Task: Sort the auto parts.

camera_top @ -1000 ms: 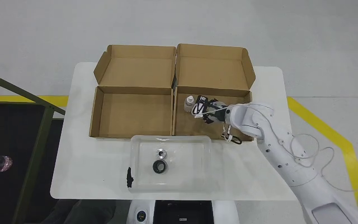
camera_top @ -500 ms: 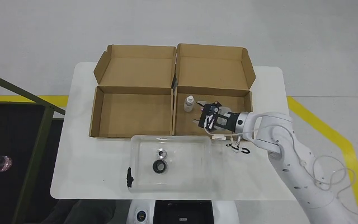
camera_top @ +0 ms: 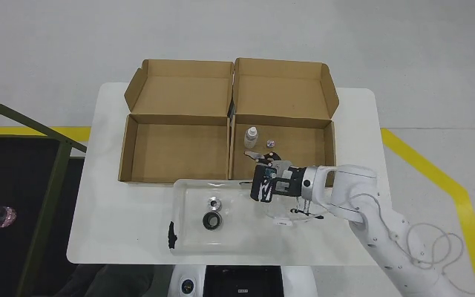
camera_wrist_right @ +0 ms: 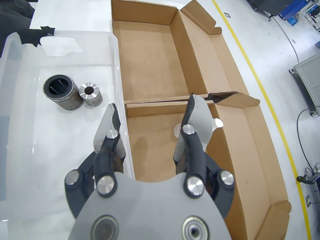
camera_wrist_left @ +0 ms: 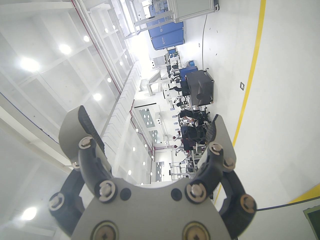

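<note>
The right claw (camera_wrist_right: pixel 153 103) hangs spread and empty, straddling the clear bin (camera_wrist_right: pixel 117 58) and the cardboard box (camera_wrist_right: pixel 150 136). The left claw (camera_wrist_left: pixel 148 116) is spread too.

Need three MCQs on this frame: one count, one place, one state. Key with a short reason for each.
1. How many parts lie in the clear plastic bin?
A) two
B) one
C) four

2. Where is the small white plastic bottle?
A) clear plastic bin
B) left cardboard box
C) right cardboard box

3. The right gripper is:
A) shut on the bottle
B) open and empty
C) shut on a cylinder

Key:
1 A: a dark metal cylinder and a smaller silver cylinder stand on the bin floor.
2 C: the bottle stands on that box's floor.
3 B: the fingers are spread with nothing held between them.
</note>
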You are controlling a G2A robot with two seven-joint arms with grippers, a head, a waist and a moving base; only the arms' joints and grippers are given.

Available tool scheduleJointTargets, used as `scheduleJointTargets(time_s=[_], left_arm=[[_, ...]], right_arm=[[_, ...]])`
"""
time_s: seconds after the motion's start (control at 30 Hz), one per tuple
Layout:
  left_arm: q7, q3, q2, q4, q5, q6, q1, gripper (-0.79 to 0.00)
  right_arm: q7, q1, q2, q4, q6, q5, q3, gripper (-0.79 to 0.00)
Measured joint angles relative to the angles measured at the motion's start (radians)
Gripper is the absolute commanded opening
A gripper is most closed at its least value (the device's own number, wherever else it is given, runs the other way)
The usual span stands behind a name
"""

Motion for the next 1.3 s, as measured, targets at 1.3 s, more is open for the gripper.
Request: scheduleJointTargets(time_s=[1.3], left_arm=[[0.000,0.000,0.000,0.000,0.000,0.000,0.000,0.000]], right_arm=[[0.057,0.091,-0.081,0.133,0.061,-0.149,-0.317,-0.416]])
